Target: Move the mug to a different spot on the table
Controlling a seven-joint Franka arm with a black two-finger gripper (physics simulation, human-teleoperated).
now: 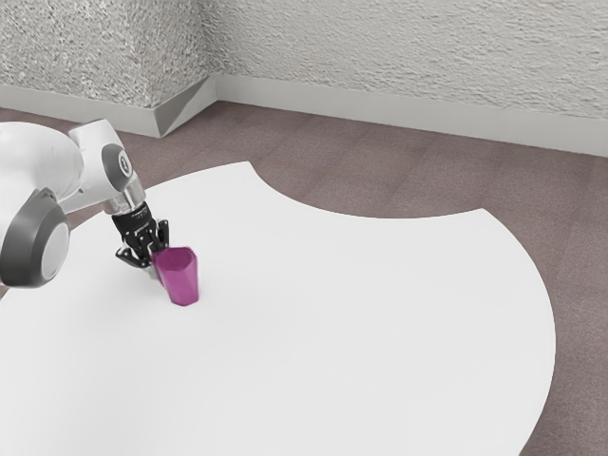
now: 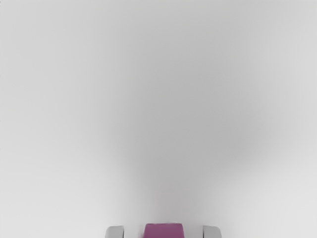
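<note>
The magenta mug (image 1: 180,275) stands upright on the white table (image 1: 380,323), long axis vertical and mouth up, toward the exterior view's left. The gripper (image 1: 147,260) sits low beside it. In the wrist view its fingertips (image 2: 115,232) flank the mug (image 2: 164,230) with gaps, unclosed.

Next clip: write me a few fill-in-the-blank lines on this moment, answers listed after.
1. The curved-edged table under the magenta faceted mug is coloured ____.
2. The black pincer is at the mug's side toward the exterior view's ____.
3. In the wrist view, gaps show between the mug and both grey fingers, so the pincer is ____.
Missing words: white; left; open.
</note>
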